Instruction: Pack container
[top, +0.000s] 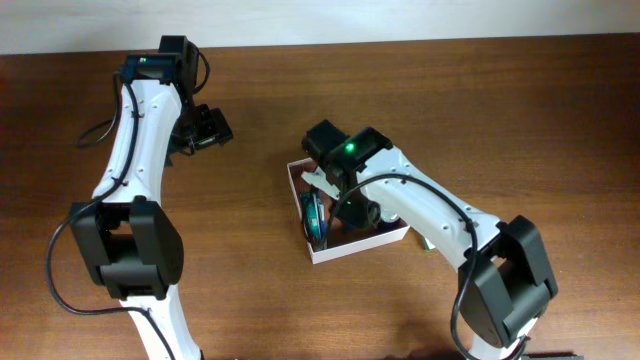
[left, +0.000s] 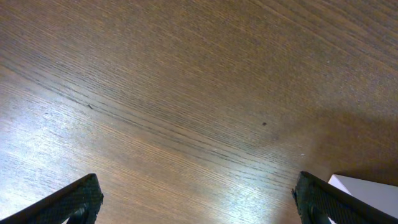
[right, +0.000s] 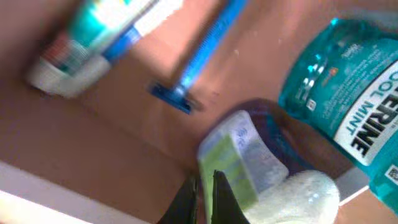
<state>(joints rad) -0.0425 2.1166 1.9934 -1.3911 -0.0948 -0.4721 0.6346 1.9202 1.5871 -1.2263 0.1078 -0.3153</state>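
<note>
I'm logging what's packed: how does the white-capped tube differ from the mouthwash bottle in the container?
The white-capped tube is slim and opaque; the mouthwash bottle is much broader and see-through teal. The tube ends in a plain white cap; the bottle shows a large printed label. Both sit inside the container and carry teal colouring.

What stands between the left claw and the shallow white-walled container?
Nothing visible does. Only the bare surface of the brown wooden table lies between the open left claw and the shallow square white-walled container.
</note>
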